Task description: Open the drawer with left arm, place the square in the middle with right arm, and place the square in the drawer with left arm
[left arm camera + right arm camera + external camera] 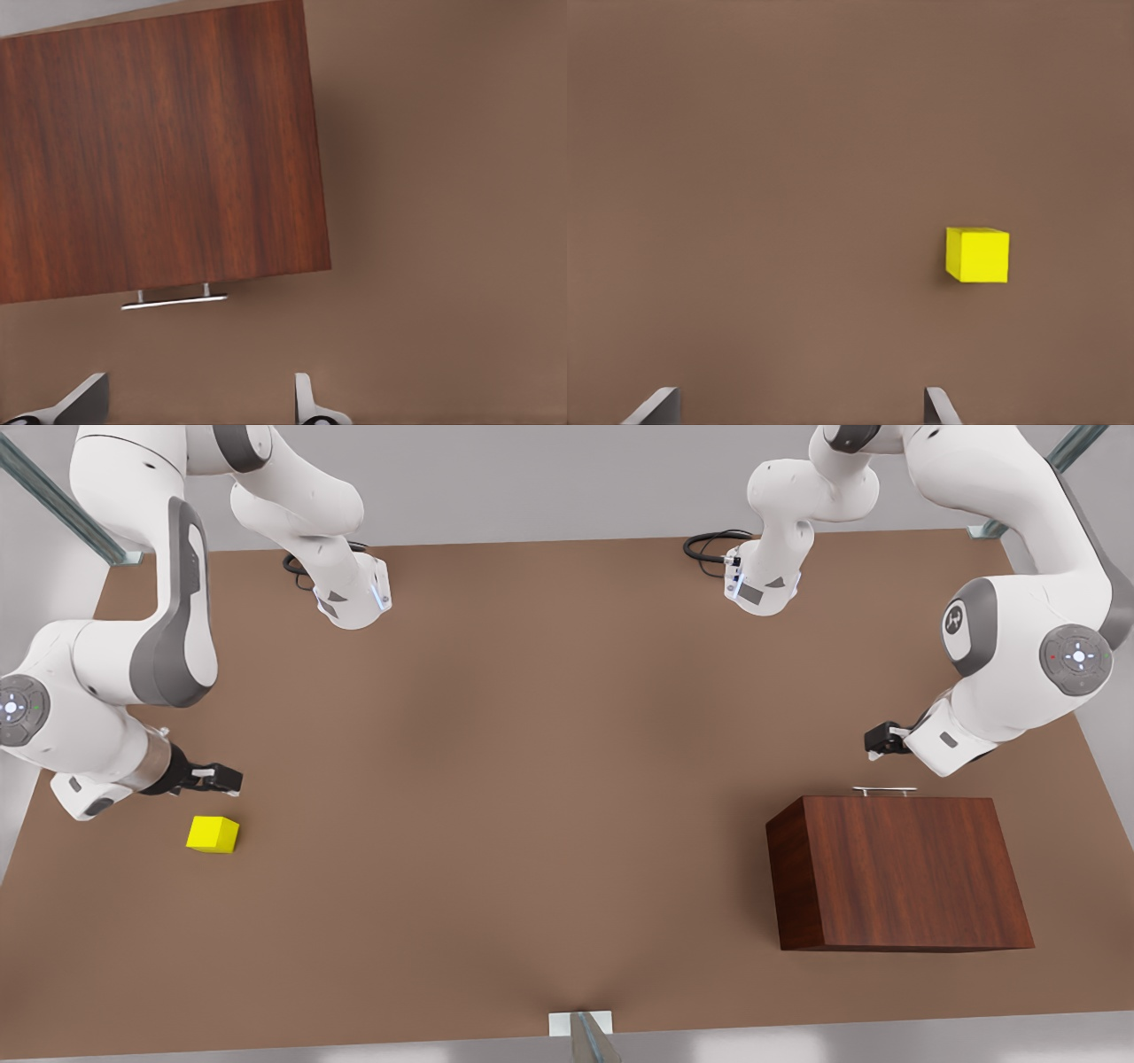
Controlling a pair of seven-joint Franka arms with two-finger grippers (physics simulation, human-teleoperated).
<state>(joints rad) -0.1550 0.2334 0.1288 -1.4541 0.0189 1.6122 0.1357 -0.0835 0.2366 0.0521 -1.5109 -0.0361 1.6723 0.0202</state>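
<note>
I see the left gripper (877,742) hovering near the closed drawer's handle (883,789), fingers spread; the right gripper (229,779) hovers beside the square (213,834), fingers spread, empty.

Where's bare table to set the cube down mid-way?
The wide table stretch between the yellow cube and the wooden cabinet is bare. The right gripper crowds the cube; the left gripper hangs near the handle.

Front view looks steeply down over the table (532,779); wrist views face it close up
</note>
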